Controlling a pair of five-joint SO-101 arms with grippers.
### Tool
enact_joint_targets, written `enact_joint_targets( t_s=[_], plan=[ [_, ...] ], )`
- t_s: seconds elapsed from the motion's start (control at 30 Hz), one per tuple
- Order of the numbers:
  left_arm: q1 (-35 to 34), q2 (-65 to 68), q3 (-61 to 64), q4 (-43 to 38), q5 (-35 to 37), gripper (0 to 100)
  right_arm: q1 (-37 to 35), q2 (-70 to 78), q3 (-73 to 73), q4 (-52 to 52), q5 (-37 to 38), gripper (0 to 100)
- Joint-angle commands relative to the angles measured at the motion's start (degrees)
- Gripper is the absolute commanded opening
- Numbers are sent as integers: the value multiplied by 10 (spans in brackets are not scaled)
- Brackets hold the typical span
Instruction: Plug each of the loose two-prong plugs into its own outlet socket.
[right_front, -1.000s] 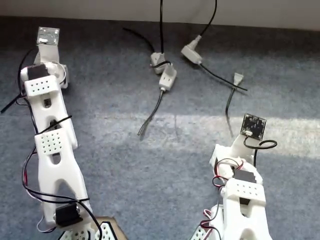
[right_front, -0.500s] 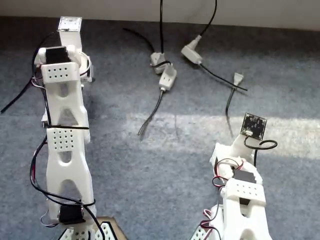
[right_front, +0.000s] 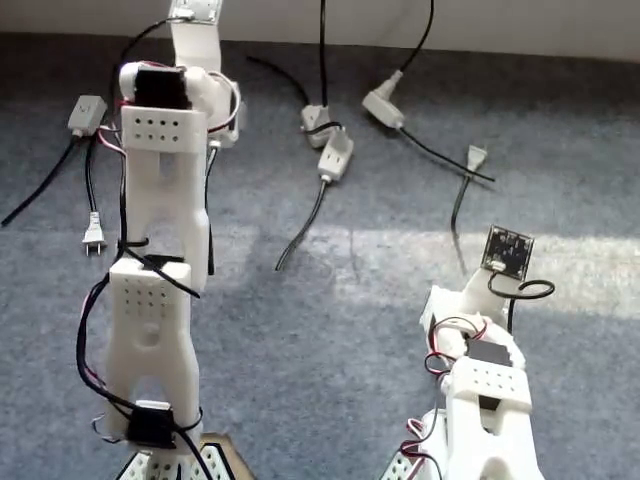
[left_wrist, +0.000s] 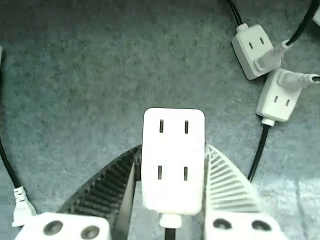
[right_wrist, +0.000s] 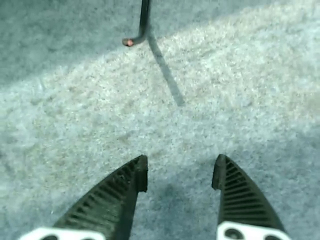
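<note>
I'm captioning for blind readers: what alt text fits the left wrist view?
The left tool grips a white socket block, its two pairs of slots facing the camera, over grey carpet. Two more white socket blocks with black cords lie farther off, and a small white plug lies near the tool's base.

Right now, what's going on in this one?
The left end effector is clamped on a white two-outlet socket block, with nothing plugged into it. The right end effector hangs open over bare carpet, holding nothing. A loose two-prong plug lies on the carpet, untouched, so no plugging-in is under way yet.
</note>
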Motion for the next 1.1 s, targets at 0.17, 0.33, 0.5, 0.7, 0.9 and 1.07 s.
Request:
enact_joint_targets(
  t_s=[0.17,0.33,0.5,0.7,0.9,1.07],
  plan=[
    [112,-220,257,-1,43,5,-5,-4,-4,-9,-4,220],
    [175,-296,356,-20,45,5,-5,-4,-4,-9,-4,220],
    [218,-385,526,-97,88,5,-5,-4,-4,-9,-4,220],
    [263,-523,846,-330,87,5,-5,-4,-4,-9,-4,220],
    [268,-583,1016,-493,85,7,-5,-4,-4,-9,-4,220],
    [287,-547,1010,-505,78,7,-5,-4,-4,-9,-4,220]
  ],
)
